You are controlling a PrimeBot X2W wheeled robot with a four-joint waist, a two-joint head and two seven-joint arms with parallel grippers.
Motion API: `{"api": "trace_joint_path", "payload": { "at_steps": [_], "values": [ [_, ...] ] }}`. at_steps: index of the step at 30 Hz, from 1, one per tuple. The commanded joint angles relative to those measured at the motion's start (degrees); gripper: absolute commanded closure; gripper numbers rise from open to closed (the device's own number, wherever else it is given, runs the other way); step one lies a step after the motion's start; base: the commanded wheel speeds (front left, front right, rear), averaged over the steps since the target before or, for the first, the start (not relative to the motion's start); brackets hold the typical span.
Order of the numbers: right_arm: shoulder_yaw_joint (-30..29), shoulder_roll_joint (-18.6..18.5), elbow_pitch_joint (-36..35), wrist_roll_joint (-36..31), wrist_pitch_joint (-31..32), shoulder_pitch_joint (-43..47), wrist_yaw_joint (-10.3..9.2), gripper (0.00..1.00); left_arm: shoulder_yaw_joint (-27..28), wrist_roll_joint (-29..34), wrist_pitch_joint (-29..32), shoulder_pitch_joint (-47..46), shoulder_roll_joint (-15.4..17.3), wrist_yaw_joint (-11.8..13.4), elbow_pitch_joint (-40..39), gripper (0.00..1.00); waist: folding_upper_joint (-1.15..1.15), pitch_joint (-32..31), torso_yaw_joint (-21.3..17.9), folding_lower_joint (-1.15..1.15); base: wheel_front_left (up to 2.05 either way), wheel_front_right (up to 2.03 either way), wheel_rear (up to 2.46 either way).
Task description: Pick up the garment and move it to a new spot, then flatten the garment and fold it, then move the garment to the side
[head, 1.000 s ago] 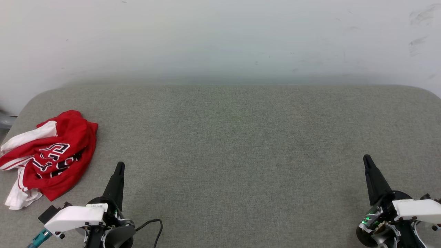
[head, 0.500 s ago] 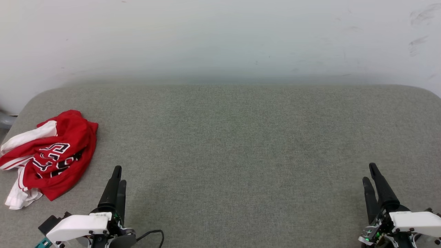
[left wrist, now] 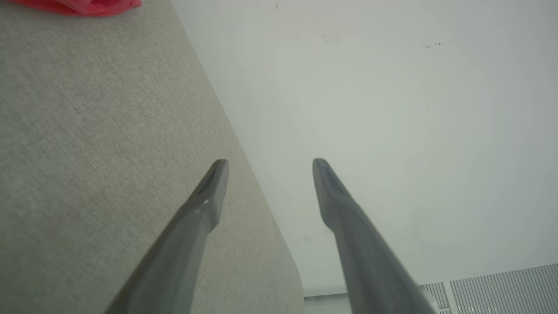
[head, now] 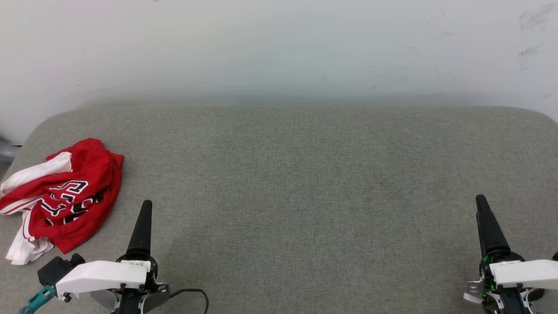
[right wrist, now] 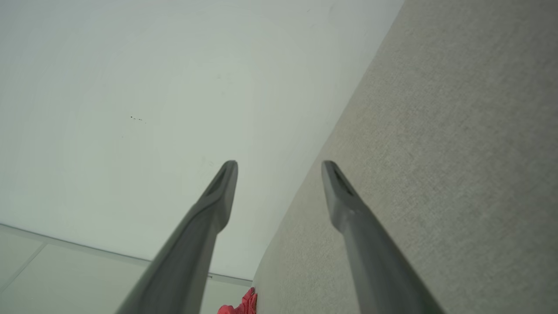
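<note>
Plainly, the garment [head: 61,196] is seen crumpled at the left edge of the grey tabletop [head: 305,174] in the head view, black lettering turned up. There the left end effector [head: 146,205] and the right end effector [head: 481,199] are presented edge-on, each as a single dark spike. In the wrist views their fingers are shown spread apart, with nothing held between them. The garment lies near the left end effector, to its left, and well apart from the right end effector.
</note>
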Motion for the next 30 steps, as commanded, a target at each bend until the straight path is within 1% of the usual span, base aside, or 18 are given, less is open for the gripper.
{"api": "trace_joint_path", "payload": {
  "at_steps": [1,13,21,30],
  "values": [
    [0.07,-0.01,-1.87,-2.94,-0.71,-0.1,0.01,0.0,-0.3,2.95,-0.74,-0.66,0.12,0.74,-1.74,0.0,0.0,0.02,0.0,0.0,0.0,0.0,0.0],
    [0.51,0.0,-5.87,-17.33,-3.34,0.96,0.01,0.0,-2.96,16.56,-3.36,0.16,0.14,4.55,-4.41,0.0,0.0,0.08,0.04,0.0,0.0,0.0,0.0],
    [1.18,0.01,-7.73,-26.87,-4.92,1.64,0.01,0.0,-4.41,25.3,-4.94,0.58,0.15,6.25,-5.04,0.0,0.0,0.09,0.06,0.0,0.0,0.0,0.0],
    [1.4,0.02,-8.92,-35.32,-6.58,2.73,0.01,0.0,-5.75,33.76,-6.55,1.11,0.16,8.0,-5.32,0.0,0.0,-0.01,0.09,0.0,0.0,0.0,0.0]
  ]
}}
